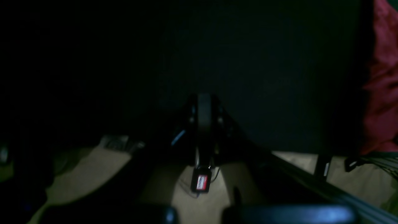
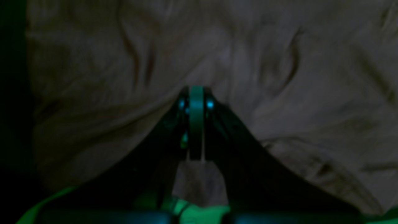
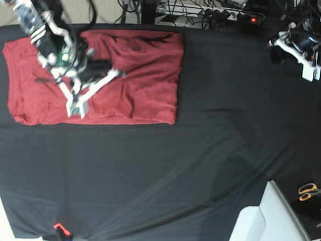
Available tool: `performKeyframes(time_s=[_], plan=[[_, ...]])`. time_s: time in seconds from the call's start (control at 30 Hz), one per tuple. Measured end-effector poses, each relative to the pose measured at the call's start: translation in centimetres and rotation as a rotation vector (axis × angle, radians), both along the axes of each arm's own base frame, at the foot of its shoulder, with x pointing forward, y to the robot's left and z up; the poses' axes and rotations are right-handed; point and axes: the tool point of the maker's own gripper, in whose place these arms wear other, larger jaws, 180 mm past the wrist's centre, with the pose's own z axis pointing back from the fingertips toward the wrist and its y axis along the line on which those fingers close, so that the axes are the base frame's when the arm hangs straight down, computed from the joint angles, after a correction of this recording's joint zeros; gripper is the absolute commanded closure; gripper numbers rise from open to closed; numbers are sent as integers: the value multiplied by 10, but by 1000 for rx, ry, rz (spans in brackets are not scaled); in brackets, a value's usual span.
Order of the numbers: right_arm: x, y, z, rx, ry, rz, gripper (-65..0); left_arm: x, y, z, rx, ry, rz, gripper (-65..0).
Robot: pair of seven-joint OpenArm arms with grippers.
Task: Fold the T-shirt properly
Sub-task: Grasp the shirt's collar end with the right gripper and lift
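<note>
Surface: black cloth sheet (image 3: 202, 156) covers the whole table in the base view, lightly creased; pale floor and a power strip (image 3: 228, 15) with cables show beyond its far edge

T-shirt (image 3: 130, 80): dusty brick-red, lying on the sheet in that view's upper left; folded into a broad rectangle with a straight edge toward the table's middle; surface wrinkled; in the right wrist view the fabric fills nearly the whole picture, dim and greyish in the poor light; in the left wrist view a strip of red cloth shows at the far right edge

Right gripper (image 3: 74, 110): over the shirt in the base view, arm reaching in from the upper left corner; tips above the shirt's near part; jaws pressed together; in the right wrist view its closed tips (image 2: 196, 93) hang in the air over the cloth; cannot tell whether any fabric is pinched between them

Left gripper (image 3: 308, 73): up at the base view's top right, well apart from the shirt; in the left wrist view the jaws (image 1: 203, 102) are closed with nothing between them, against the dark sheet

Other things: scissors (image 3: 311, 190) with orange handles at the right edge; a white panel (image 3: 263, 227) at the lower right
</note>
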Motion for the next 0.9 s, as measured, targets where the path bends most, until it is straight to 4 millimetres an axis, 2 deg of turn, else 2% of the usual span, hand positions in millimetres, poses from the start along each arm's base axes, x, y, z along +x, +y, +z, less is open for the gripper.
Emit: performKeyframes(time_s=[0.1, 0.23, 0.4, 0.47, 0.53, 0.6, 0.7, 0.8, 0.83, 0.9], plan=[[-15, 11, -5, 29, 31, -6, -2, 7, 1, 2, 5, -9, -3, 0], [-37, 10, -16, 24, 78, -5, -2, 15, 1, 5, 5, -30, -5, 0], [-43, 3, -21, 11, 94, -14, -2, 16, 2, 6, 6, -31, -5, 0], [-48, -2, -32, -10, 119, -22, -2, 18, 2, 5, 2, -36, -2, 0], [-52, -19, -46, -35, 162, -65, -2, 17, 1, 0, -12, -24, 8, 0], [-51, -33, -51, -54, 171, -100, -2, 14, 2, -6, -22, -8, 18, 0], [-41, -50, -47, -62, 154, -157, -2, 10, 1, -12, -38, 6, 28, 0], [-34, -63, -29, -84, 100, -151, -2, 10, 6, -11, -28, 9, 25, 0], [-32, -62, -19, -81, 68, -149, -2, 12, 7, -10, -25, 6, 24, 0], [-34, -47, -4, -37, 35, -126, -2, 12, 6, -10, -27, 4, 25, 0]])
